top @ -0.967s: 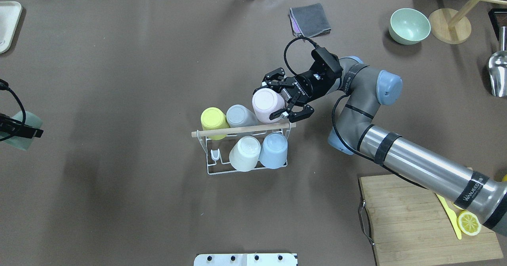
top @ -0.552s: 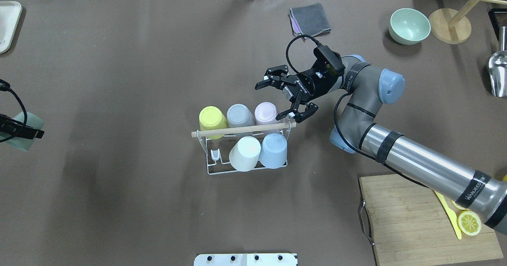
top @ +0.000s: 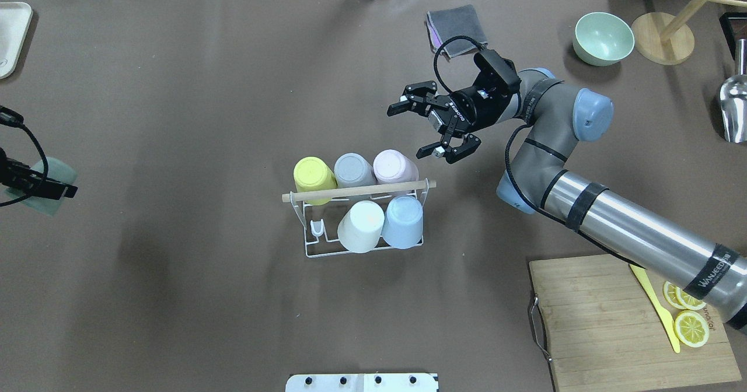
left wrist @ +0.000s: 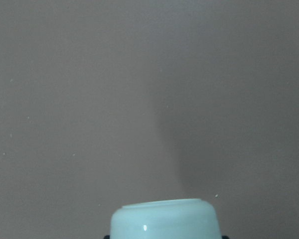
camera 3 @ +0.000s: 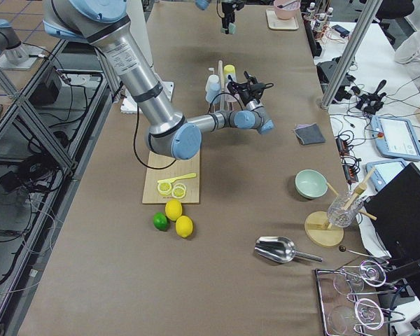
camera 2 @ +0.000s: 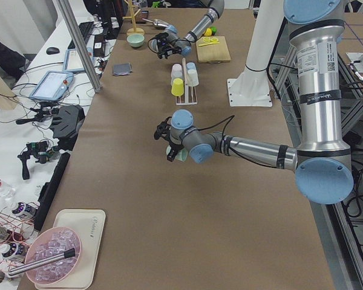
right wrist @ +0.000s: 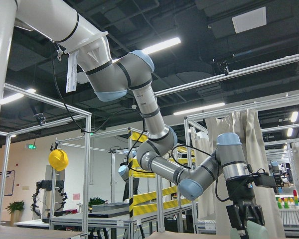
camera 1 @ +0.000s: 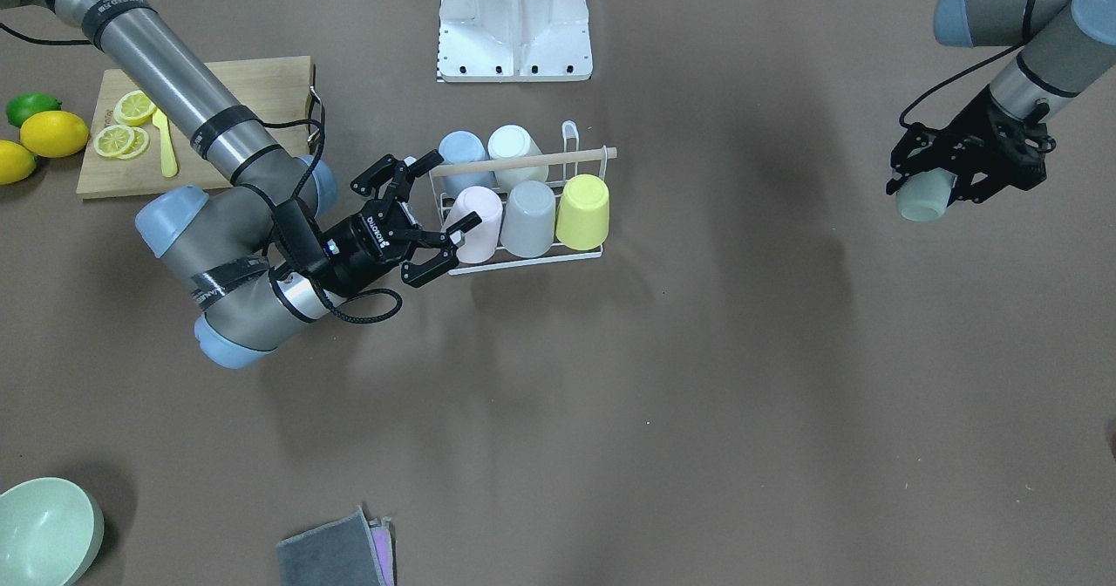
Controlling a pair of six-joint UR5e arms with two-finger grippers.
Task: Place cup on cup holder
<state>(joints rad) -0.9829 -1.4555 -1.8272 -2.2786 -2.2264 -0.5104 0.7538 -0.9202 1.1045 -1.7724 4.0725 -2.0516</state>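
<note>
The white wire cup holder (top: 307,246) with a wooden rod (top: 356,192) stands mid-table, also in the front view (camera 1: 523,163). It carries yellow (top: 314,174), grey (top: 353,170), pink (top: 394,166), white (top: 360,226) and blue (top: 404,221) cups upside down. One prong (top: 317,227) at the near left is bare. My right gripper (top: 410,130) is open and empty, just beyond and right of the pink cup. My left gripper (top: 42,185) is shut on a pale green cup (top: 55,189) at the far left; the cup also shows in the left wrist view (left wrist: 164,219).
A cutting board (top: 601,322) with lemon slices and a yellow knife lies near right. A green bowl (top: 603,37), a wooden stand (top: 662,37) and a metal scoop (top: 734,106) sit far right. A grey cloth (top: 457,28) lies behind my right gripper. A white tray (top: 11,36) is far left.
My right gripper let go of the pink cup, which now sits on the holder, and drew back up and to the right, open. My left gripper with the green cup shifted slightly right.
</note>
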